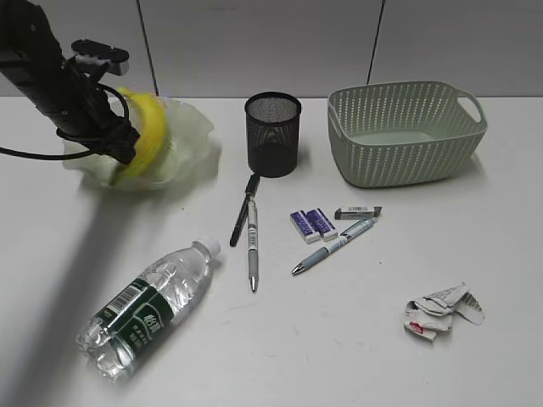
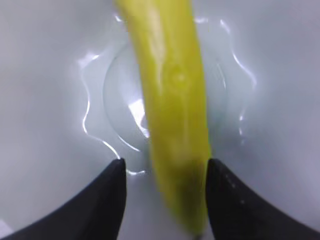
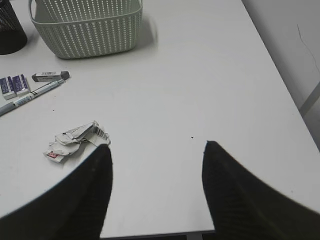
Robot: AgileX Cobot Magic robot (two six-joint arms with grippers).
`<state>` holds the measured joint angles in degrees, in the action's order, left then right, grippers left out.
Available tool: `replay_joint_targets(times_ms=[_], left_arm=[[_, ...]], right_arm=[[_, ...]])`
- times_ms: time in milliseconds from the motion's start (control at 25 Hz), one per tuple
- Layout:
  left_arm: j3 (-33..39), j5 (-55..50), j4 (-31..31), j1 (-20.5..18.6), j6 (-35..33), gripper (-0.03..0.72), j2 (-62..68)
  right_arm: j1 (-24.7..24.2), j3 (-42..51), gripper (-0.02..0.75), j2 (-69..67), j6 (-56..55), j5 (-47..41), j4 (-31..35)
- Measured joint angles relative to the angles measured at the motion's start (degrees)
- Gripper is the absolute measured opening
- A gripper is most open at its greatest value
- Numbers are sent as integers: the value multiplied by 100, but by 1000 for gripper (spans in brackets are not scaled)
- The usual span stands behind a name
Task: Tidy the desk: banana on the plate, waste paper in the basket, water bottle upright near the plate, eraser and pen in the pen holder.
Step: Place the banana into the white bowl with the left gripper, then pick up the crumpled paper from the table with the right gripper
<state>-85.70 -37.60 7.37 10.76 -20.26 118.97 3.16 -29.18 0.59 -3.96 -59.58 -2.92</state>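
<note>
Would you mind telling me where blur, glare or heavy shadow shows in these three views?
Left wrist view: the banana is soft, with glare glints on the plate. Exterior view: a broad arm shadow crosses the desk towards the water bottle. Right wrist view: sharp, evenly lit.

yellow banana (image 1: 146, 127), sage perforated basket (image 1: 405, 153)
</note>
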Motion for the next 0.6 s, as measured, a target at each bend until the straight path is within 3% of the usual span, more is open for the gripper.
replay_joint_targets(times_ms=[600], left_arm=[[0, -306, -129, 0, 125, 420, -264]], right_arm=[[0, 0, 456, 0, 0, 0, 0]])
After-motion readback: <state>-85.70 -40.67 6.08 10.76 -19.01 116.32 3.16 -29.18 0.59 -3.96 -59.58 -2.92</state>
